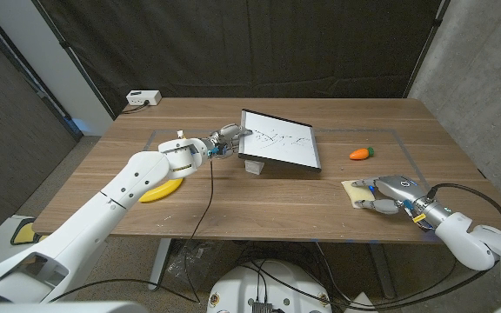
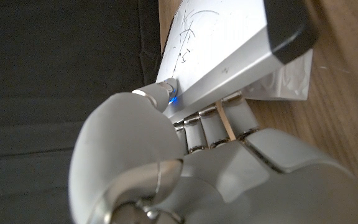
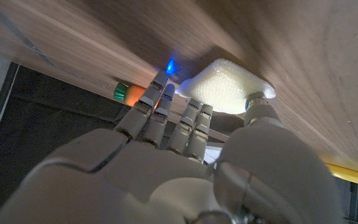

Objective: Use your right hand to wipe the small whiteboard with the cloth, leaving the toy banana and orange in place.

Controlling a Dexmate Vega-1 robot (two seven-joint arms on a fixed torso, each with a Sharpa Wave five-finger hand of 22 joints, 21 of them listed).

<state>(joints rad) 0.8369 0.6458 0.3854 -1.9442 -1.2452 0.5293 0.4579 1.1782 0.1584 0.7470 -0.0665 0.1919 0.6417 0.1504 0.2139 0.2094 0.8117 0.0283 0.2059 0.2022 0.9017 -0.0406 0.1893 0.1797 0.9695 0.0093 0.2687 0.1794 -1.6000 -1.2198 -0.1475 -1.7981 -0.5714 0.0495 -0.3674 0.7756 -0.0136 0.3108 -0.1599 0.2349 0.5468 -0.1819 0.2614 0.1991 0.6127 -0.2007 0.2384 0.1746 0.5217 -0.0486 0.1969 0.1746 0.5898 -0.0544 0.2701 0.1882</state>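
On the wooden table [image 1: 233,196], the small whiteboard [image 1: 281,139] stands tilted near the middle, with dark scribbles on its white face. Its long axis runs across the table, from the robot's left side to its right side. The left hand [image 1: 226,136] holds the board at its left edge: in the left wrist view the fingers [image 2: 219,121] go under the silver frame and the thumb presses on the front side, so this hand is clamped on the board and keeps it steady.

The right hand [image 1: 390,193] is at the near right part of the table, well apart from the board. It reaches over the cloth [image 1: 355,193], a pale yellow piece lying on the wood. In the right wrist view the fingertips [image 3: 160,84] and the thumb touch the cloth [image 3: 225,87] at its edges, but I cannot tell if they already pinch it or only rest on it.

I judge that the cloth must be gripped first, then carried up and to the left to the board. The toy carrot [image 1: 360,154] lies just between the right hand and the board's right end, so it can be knocked on this way. The toy banana [image 1: 160,191] lies under the left arm, away from this path.
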